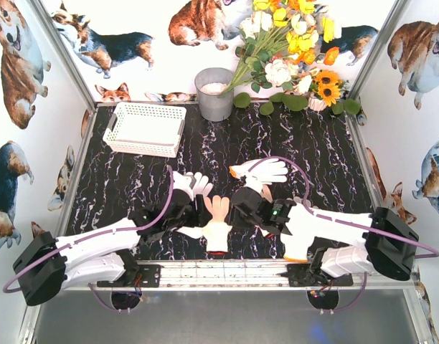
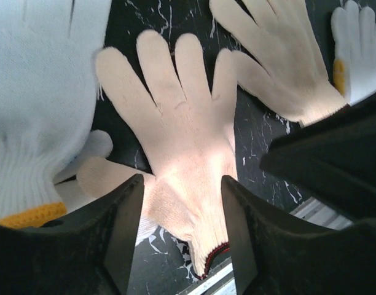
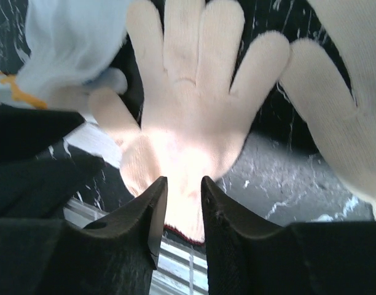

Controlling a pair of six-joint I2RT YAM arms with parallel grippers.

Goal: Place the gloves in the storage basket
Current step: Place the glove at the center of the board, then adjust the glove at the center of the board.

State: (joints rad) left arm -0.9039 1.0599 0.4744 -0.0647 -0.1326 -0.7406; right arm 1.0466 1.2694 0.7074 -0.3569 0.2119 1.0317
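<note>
Currently | storage basket (image 1: 144, 129) empty | gloves (image 1: 262, 172) all on surface (image 1: 313, 158) | left fingers (image 2: 123, 236), right fingers (image 3: 142, 224) apart over cream glove (image 1: 218, 218)

Gloves, containers and arms, counted
Two cream gloves (image 1: 218, 218) and at least two white gloves (image 1: 259, 172), with scraps of white beneath that may be more; one white basket (image 1: 144, 129), one grey bucket (image 1: 214, 97), one flower bunch (image 1: 288, 43), two arms (image 1: 97, 247)

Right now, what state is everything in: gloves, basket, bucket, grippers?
White lattice plastic basket: empty, upright.
Cream knit glove: flat on black marbled table, ungripped.
White knit gloves: on table, outside basket.
Grey metal bucket: upright.
Left gripper: open, astride cream glove's cuff.
Right gripper: narrowly open over same cuff.
</note>
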